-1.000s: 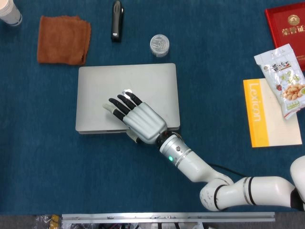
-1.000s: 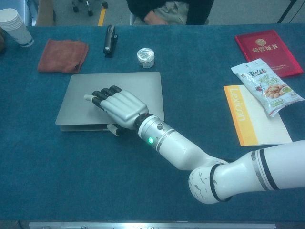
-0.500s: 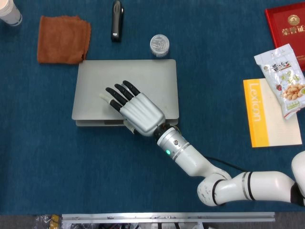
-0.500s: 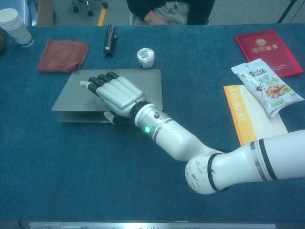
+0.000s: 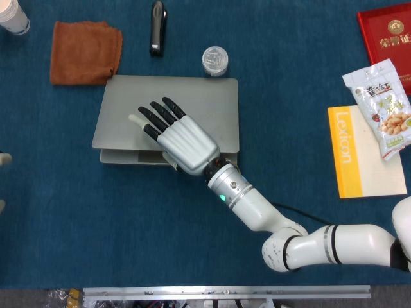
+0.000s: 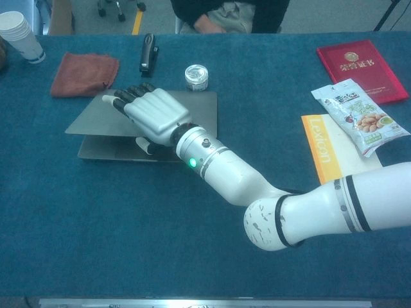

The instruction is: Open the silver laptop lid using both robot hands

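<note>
The silver laptop (image 5: 192,96) lies at the table's middle left, its lid (image 6: 199,106) raised a little at the front above the base (image 6: 109,151). My right hand (image 5: 180,138) grips the lid's front edge: its fingers lie spread on top and the thumb (image 6: 146,147) is tucked under the edge. The chest view shows the same hand (image 6: 151,115) with a dark gap under the lid. Pale tips at the head view's left edge (image 5: 3,158) look like my left hand, well left of the laptop; its pose is hidden.
Behind the laptop sit a brown cloth (image 5: 85,52), a black stapler (image 5: 157,27) and a small round tin (image 5: 215,61). Paper cups (image 5: 11,16) stand at the far left. On the right lie a yellow book (image 5: 363,154), a snack bag (image 5: 384,106) and a red booklet (image 5: 385,32).
The lid's front edge has risen from shut to slightly open as my right hand moved up and back with it. Pale tips have appeared at the head view's left edge.
</note>
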Action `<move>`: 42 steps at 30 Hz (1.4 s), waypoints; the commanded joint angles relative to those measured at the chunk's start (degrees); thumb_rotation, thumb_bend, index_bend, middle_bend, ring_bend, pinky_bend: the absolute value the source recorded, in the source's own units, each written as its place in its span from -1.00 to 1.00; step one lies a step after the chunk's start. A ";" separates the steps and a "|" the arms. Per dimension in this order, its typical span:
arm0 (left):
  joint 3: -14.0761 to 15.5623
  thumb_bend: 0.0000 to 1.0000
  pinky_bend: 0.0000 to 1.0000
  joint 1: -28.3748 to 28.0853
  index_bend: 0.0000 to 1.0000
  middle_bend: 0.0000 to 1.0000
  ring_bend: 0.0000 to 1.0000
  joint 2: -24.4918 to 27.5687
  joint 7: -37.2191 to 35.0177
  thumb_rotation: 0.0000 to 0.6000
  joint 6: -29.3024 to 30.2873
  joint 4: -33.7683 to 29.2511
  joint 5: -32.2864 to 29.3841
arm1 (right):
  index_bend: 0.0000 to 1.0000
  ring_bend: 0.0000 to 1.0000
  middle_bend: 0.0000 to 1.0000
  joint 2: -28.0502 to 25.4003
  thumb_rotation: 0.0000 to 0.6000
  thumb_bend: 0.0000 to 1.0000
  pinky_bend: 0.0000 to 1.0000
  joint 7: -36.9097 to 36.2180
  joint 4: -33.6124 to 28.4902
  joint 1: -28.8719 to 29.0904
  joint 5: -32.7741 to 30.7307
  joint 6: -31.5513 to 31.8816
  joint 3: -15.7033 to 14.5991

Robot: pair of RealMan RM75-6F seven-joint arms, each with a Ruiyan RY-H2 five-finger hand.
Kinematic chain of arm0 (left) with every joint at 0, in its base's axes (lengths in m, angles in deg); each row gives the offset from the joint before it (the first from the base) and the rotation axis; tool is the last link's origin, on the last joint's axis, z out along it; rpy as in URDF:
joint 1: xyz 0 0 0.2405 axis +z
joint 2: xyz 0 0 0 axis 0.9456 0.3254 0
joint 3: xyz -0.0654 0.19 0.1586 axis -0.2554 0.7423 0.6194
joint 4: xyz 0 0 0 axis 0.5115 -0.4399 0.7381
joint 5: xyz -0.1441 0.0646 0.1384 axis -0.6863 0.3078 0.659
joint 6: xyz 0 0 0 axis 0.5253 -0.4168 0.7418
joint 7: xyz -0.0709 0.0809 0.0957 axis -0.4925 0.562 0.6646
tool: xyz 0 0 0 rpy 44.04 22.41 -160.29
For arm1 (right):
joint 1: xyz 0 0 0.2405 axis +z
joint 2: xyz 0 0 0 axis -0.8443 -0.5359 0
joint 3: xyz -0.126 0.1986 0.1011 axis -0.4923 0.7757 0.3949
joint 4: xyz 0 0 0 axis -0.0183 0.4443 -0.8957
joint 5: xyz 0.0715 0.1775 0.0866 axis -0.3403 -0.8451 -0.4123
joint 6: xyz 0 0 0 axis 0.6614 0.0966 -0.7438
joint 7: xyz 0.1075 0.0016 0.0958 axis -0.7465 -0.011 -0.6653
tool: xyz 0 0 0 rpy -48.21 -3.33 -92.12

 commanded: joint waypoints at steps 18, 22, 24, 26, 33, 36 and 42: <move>2.32 -0.55 -0.70 -9.45 -0.79 -0.95 -0.97 -4.43 -1.99 1.00 -11.92 2.19 6.36 | -1.00 -1.00 -0.88 -1.14 1.00 -0.18 -0.87 1.91 -1.25 2.24 -2.19 2.15 0.50; 2.29 -0.55 -0.75 -11.25 -0.88 -1.00 -1.00 -5.93 -2.56 1.00 -14.45 3.25 5.95 | -1.00 -1.00 -0.88 -1.55 1.00 -0.18 -0.87 2.08 -1.38 2.60 -2.62 2.44 0.63; 2.16 -0.55 -0.77 -11.94 -0.89 -1.00 -1.00 -6.48 -2.55 1.00 -15.26 3.65 5.72 | -1.00 -1.00 -0.88 -1.71 1.00 -0.18 -0.87 2.22 -1.44 2.77 -2.76 2.56 0.62; 1.94 -0.55 -0.80 -12.70 -0.89 -1.00 -1.00 -7.14 -2.50 1.00 -15.92 4.06 5.54 | -1.00 -1.00 -0.88 -1.87 1.00 -0.18 -0.87 2.28 -1.61 2.92 -3.01 2.69 0.62; 1.73 -0.55 -0.81 -14.90 -0.89 -1.00 -1.00 -9.09 -2.41 1.00 -18.12 4.85 4.98 | -1.00 -1.00 -0.88 -2.38 1.00 -0.18 -0.87 2.51 -2.07 3.35 -3.49 3.21 0.47; 1.85 -0.55 -0.81 -15.52 -0.90 -1.00 -1.00 -10.02 -2.40 1.00 -18.84 5.19 4.71 | -1.00 -1.00 -0.88 -2.61 1.00 -0.18 -0.87 2.67 -2.30 3.54 -3.67 3.42 0.39; 2.14 -0.55 -0.81 -16.80 -0.90 -1.00 -1.00 -11.97 -2.46 1.00 -20.07 6.00 4.55 | -1.00 -1.00 -0.88 -2.79 1.00 -0.18 -0.87 2.88 -2.65 3.98 -4.11 3.73 0.33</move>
